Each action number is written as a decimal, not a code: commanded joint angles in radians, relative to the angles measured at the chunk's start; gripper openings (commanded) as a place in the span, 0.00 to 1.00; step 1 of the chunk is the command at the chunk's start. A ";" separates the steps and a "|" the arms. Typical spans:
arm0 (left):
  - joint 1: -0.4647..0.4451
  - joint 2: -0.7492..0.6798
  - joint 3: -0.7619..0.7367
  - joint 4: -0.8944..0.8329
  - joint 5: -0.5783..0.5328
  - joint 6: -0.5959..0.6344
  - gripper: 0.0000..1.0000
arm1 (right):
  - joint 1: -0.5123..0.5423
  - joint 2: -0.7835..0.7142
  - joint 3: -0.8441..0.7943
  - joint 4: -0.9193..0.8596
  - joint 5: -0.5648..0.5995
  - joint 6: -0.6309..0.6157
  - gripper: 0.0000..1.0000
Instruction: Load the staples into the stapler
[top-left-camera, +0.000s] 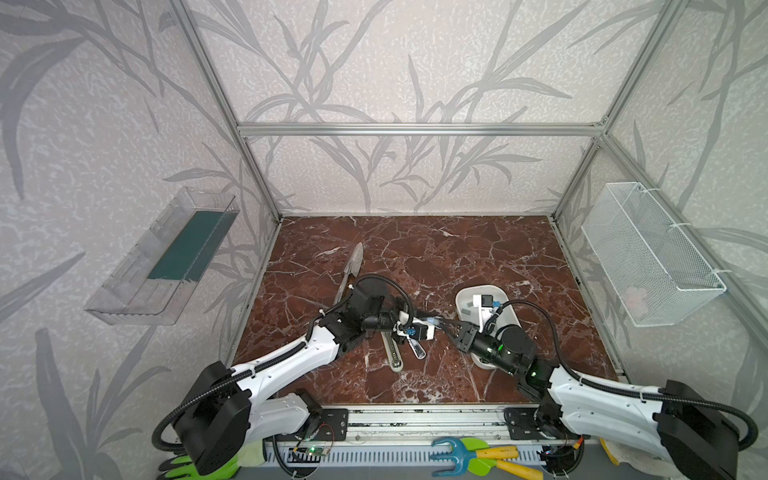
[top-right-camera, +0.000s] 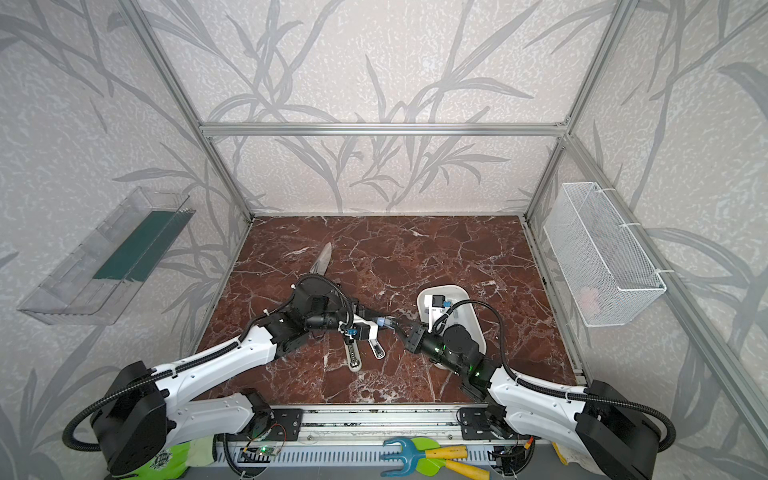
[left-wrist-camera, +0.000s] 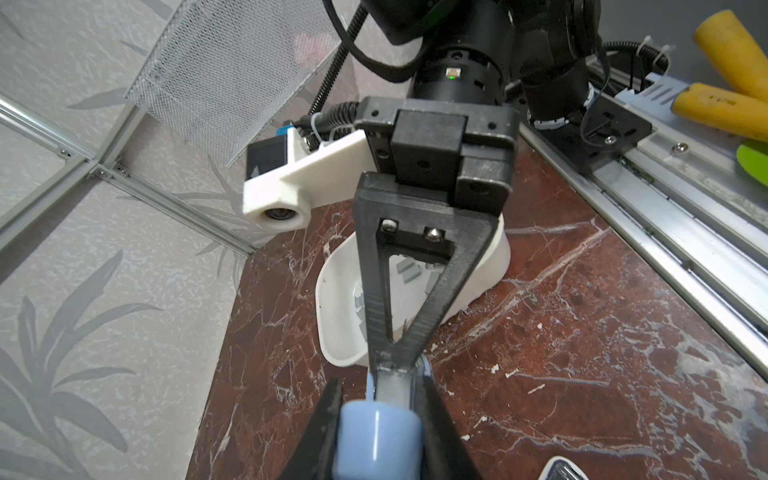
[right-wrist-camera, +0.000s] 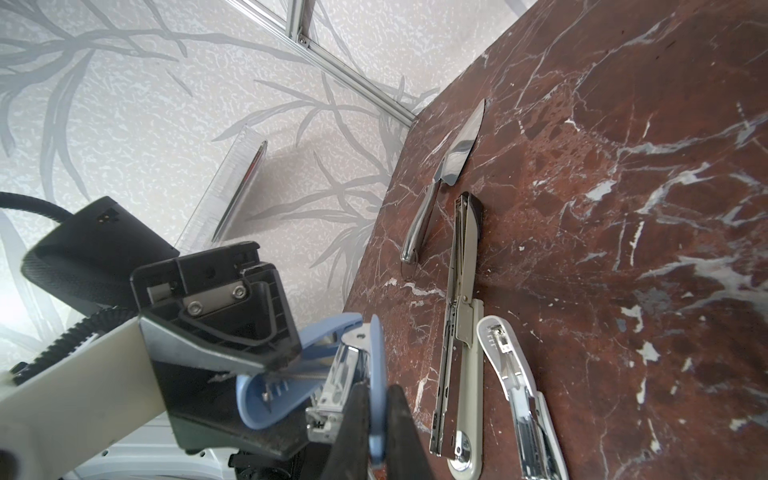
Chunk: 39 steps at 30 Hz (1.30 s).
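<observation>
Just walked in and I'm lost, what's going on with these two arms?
Both arms hold one small blue stapler between them: the left hand grips its body, the right hand pinches its swung-open cover. The staples lie in the white tray, not yet picked up. A long grey stapler and a white stapler lie open on the table.

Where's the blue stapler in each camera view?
In a top view: blue stapler mid-table, left of white tray.
In a top view: blue stapler, same spot.
Left wrist: blue stapler nearest camera, white tray behind.
Right wrist: blue stapler nearest camera, grey stapler beside.
Shared landmark: marble table.
</observation>
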<state>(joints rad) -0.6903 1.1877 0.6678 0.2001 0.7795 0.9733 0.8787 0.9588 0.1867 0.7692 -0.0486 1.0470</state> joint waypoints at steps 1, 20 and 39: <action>0.056 -0.048 -0.011 0.111 0.023 -0.032 0.00 | -0.018 -0.045 -0.046 -0.133 0.132 0.007 0.00; 0.185 0.022 -0.033 0.182 -0.100 -0.041 0.42 | -0.018 -0.281 -0.087 -0.261 0.177 -0.002 0.00; 0.048 0.012 -0.038 0.038 0.054 0.203 0.47 | -0.018 -0.292 -0.080 -0.323 0.207 0.020 0.00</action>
<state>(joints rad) -0.5957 1.2266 0.6292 0.2295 0.8597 1.1446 0.8612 0.6651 0.0959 0.4496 0.1452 1.0657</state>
